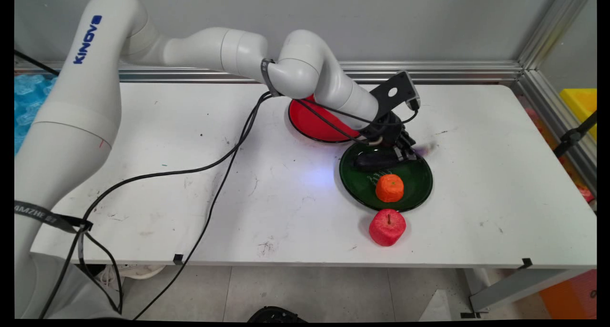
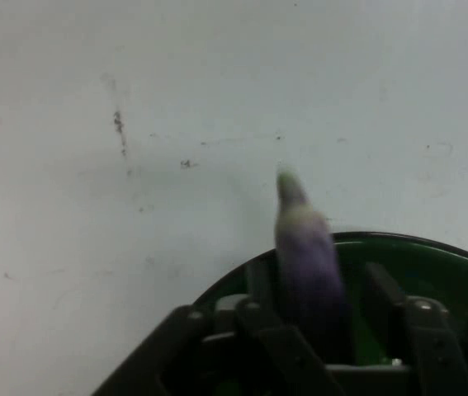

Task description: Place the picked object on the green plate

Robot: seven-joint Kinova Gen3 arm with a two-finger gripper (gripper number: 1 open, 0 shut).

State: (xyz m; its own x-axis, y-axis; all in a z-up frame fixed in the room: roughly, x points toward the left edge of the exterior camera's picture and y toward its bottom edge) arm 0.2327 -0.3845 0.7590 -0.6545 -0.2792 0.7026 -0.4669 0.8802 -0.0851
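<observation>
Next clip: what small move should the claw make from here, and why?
Probably ease the claw slightly toward the green plate's centre. The purple eggplant at the claw pokes past the plate's rim over the bare table, and the orange fills the plate's near side.

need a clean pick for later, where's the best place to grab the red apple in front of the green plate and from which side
Grip the red apple across its round middle, coming straight down from above. It sits upright on the white table, stem up, just clear of the green plate, so fingers probably fit best at its left and right, the open sides, away from the plate's rim and the orange fruit.
</observation>
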